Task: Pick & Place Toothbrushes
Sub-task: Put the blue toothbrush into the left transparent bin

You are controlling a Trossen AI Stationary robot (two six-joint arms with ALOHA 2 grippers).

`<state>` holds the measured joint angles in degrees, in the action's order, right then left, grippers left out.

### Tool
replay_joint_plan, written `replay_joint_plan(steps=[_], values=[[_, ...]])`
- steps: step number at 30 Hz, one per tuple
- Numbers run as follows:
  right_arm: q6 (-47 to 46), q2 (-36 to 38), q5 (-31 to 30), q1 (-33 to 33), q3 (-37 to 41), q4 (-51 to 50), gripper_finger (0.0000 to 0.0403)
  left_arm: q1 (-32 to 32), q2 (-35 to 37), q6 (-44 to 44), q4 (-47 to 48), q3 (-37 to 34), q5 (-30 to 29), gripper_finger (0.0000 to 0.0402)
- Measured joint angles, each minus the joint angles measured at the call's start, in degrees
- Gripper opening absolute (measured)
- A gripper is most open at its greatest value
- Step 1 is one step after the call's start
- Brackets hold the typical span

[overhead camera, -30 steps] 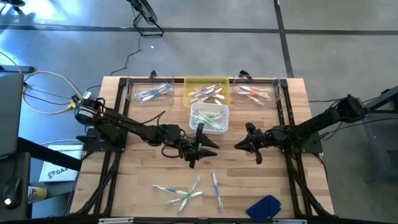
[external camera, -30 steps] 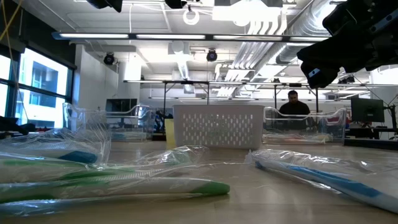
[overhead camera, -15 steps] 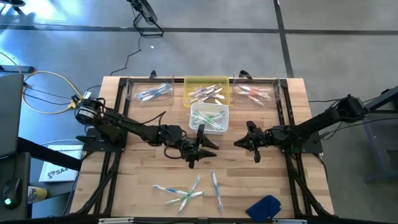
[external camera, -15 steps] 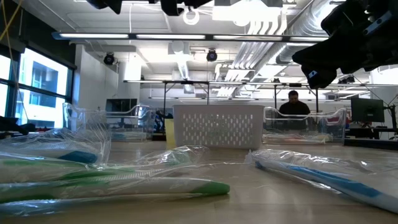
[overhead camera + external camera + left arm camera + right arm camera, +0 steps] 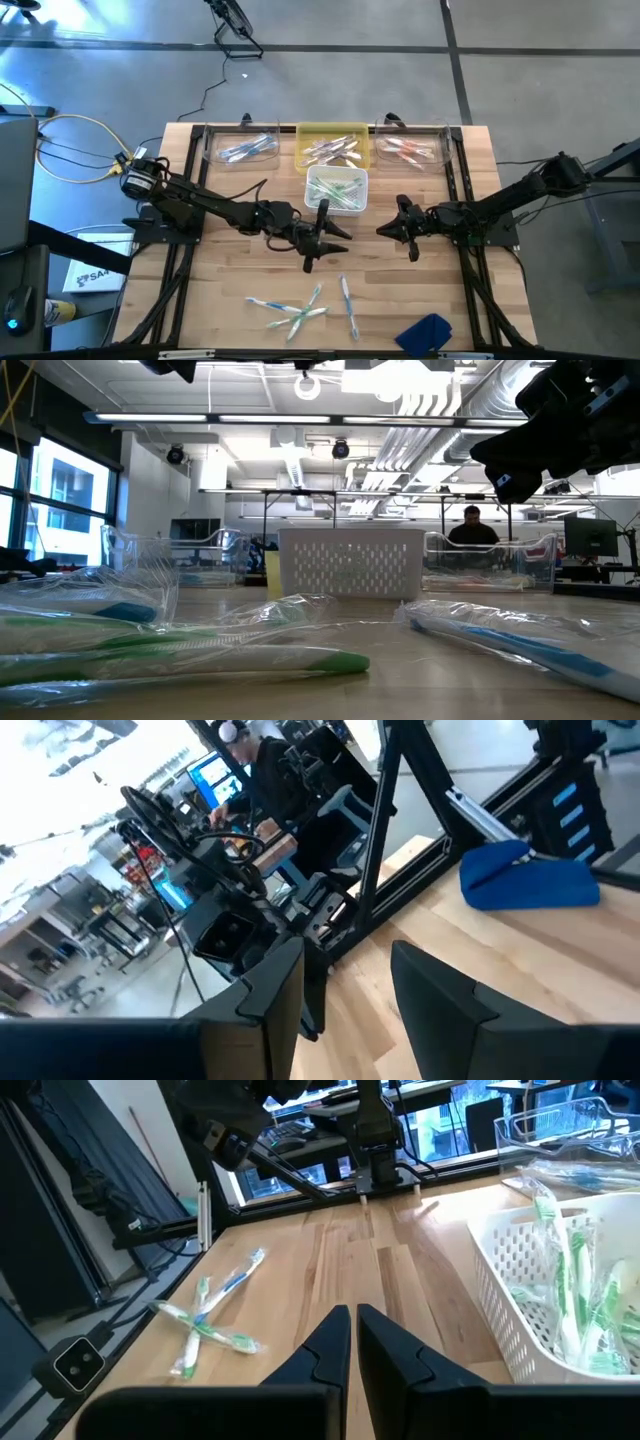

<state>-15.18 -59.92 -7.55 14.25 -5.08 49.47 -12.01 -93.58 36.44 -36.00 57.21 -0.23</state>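
My left gripper (image 5: 318,243) hangs at the centre of the high view, just below the white basket (image 5: 336,189), its fingers (image 5: 270,990) parted with nothing between them — released. My right gripper (image 5: 398,230) sits to the right of it at about the same height in the frame, its fingers (image 5: 325,1345) pressed together on nothing (clenched, empty).

The loose toothbrushes (image 5: 300,304) lie in the lower middle of the high view: a crossed cluster of green and blue ones, and one more (image 5: 347,303) just to the right of it, lying nearly straight up and down the frame. A blue cloth (image 5: 424,333) lies at the lower right, close to the table's near edge.

Along the top edge of the wooden table (image 5: 220,270) stand three containers in a row — a clear tray (image 5: 240,146) at upper left, a yellow bin (image 5: 333,146) in the middle, another clear tray (image 5: 410,147) at upper right — each with toothbrushes inside, as has the white basket below the yellow bin.

Bare wood lies between both grippers and the loose cluster. Black frame rails run down the table's left and right sides.
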Motion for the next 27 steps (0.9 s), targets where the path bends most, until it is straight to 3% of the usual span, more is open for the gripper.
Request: replay_joint_plan(steps=[11, 14, 22, 27], values=[[0.31, 0.0, 0.07, -0.01, 0.0, -0.01, 0.0015, 0.0, 0.04, -15.89, 0.17, 0.0, 0.14, 0.0148], [0.35, 0.0, 0.33, 0.01, 0.0, -0.01, 0.0015, 0.0, 0.1, -22.49, 1.21, 0.0, 2.7, 0.0148], [0.39, 0.0, 0.61, 0.01, 0.0, -0.06, 0.0015, -0.22, 0.55, -43.33, 19.48, 0.07, 13.15, 0.0148], [0.39, 0.0, 0.63, 0.01, 0.0, -1.73, 0.0015, -3.7, -0.06, -50.76, 24.85, 0.11, 13.34, 0.0144]])
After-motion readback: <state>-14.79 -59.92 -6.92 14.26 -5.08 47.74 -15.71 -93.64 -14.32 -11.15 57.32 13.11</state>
